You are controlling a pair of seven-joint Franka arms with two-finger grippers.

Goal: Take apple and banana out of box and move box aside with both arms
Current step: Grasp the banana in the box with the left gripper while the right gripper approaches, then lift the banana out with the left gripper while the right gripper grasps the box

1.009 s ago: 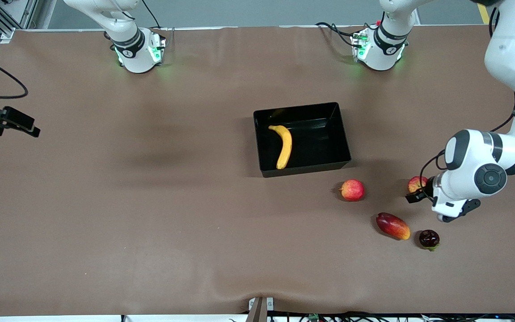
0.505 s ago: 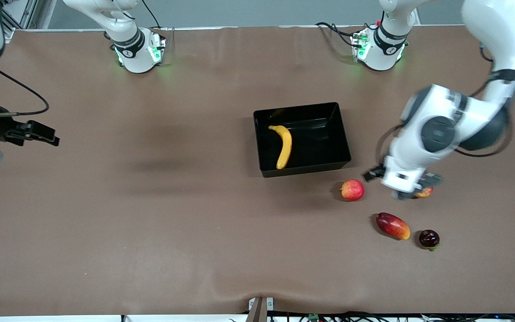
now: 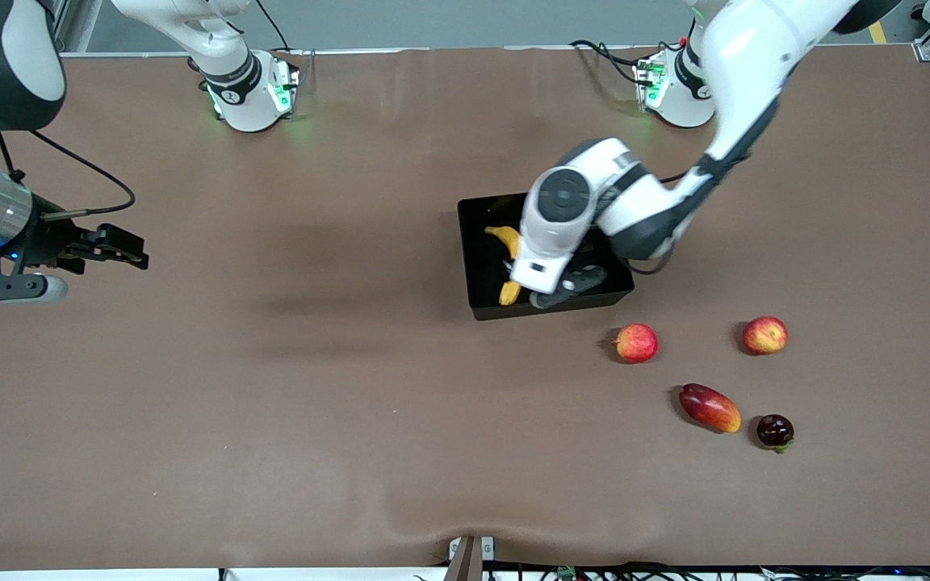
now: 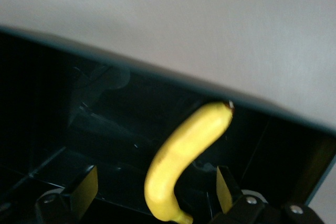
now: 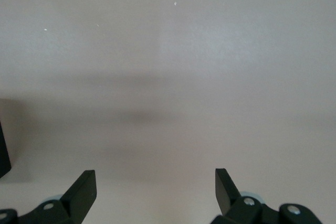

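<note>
The black box (image 3: 483,211) sits mid-table with the yellow banana (image 3: 506,236) lying in it. My left gripper (image 3: 550,289) hangs open over the box, partly covering the banana. In the left wrist view the banana (image 4: 184,145) lies between the open fingers (image 4: 84,195) of my left gripper (image 4: 155,192), on the box floor (image 4: 105,108). Two red apples streaked with yellow lie on the table nearer the front camera than the box: one (image 3: 636,342) close to the box corner, one (image 3: 764,335) toward the left arm's end. My right gripper (image 3: 132,250) (image 5: 155,187) is open and empty over bare table at the right arm's end.
A red-orange mango (image 3: 710,407) and a small dark purple fruit (image 3: 775,431) lie nearer the front camera than the apples. The brown table cover (image 3: 312,387) is flat and straight along its front edge.
My left arm has swung from the apple toward its end of the table to over the box. That apple stays on the table, slightly shifted. My right gripper has moved toward the middle.
</note>
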